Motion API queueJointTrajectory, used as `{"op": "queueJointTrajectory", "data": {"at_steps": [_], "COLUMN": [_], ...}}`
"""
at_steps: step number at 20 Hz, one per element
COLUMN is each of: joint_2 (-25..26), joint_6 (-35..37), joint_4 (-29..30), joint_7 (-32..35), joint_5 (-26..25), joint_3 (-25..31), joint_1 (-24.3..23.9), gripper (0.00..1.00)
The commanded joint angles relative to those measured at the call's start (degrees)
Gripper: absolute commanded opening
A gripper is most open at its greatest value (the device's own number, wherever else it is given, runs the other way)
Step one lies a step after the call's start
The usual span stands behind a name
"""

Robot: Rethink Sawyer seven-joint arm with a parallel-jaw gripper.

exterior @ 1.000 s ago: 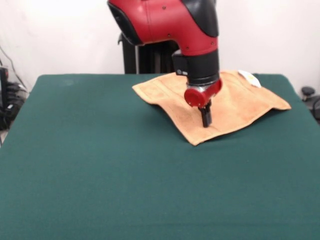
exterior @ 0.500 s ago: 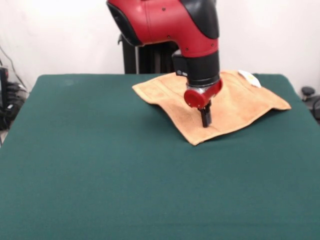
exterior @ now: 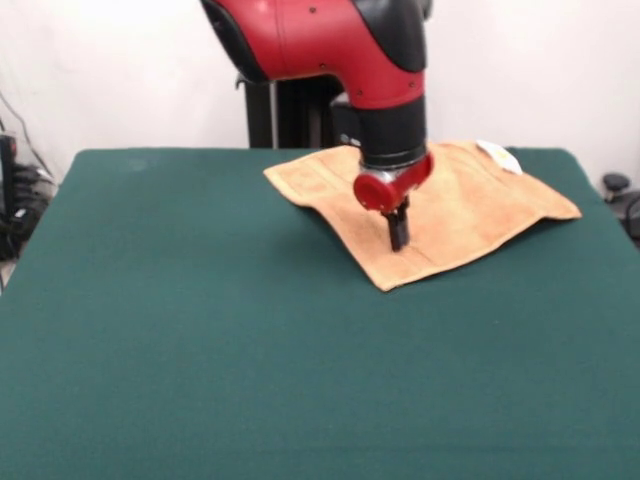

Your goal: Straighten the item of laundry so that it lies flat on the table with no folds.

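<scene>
- One orange-tan towel [exterior: 470, 215], lying spread out near the far right corner of the green table [exterior: 200, 350], turned like a diamond
- Nearest corner pointing toward the table's middle, slightly right of centre; left corner close to the far edge; right corner close to the right edge
- Far corner visible to the right of the arm
- Small white tag [exterior: 498, 155] at the towel's far right side, close to the table's far edge
- Woven band visible running along the near left side of the towel, another faintly along the far left part
- Mostly flat, though gently rippled, with a shallow rise along the near left edge and a shadow under the near right edge
- Red and black arm [exterior: 340, 50] coming down over the towel's left half
- Gripper [exterior: 398, 236] pointing straight down, its dark tips over the cloth just inside the nearest corner
- Fingers seen as one narrow dark block, close together, no gap visible between them
- Cannot tell whether any cloth is pinched, nor whether the tips touch the towel or hang just above it
- Rest of the table bare green cloth, towel occupying only a small part of it
</scene>
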Motion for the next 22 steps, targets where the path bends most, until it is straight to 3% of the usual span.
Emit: {"op": "queueJointTrajectory", "data": {"at_steps": [1, 5, 8, 11, 16, 22], "joint_2": [-8.45, -13.74, -13.95, -8.41, -6.50, -2.04], "joint_6": [8.68, 11.86, 12.24, 8.95, 8.78, 10.40], "joint_4": [2.97, 6.31, 6.02, 2.57, 2.77, 0.36], "joint_7": [13.47, 13.26, 13.33, 14.50, 15.47, 16.36], "joint_5": [4.36, 5.50, 5.92, 5.72, 7.90, 10.74], "joint_3": [3.73, 5.61, 5.31, 2.96, 3.81, 0.66], "joint_1": [-2.58, -3.84, -3.33, -0.76, -0.60, 2.97], "gripper": [0.00, 0.00, 0.00, 0.00, 0.00, 0.00]}}
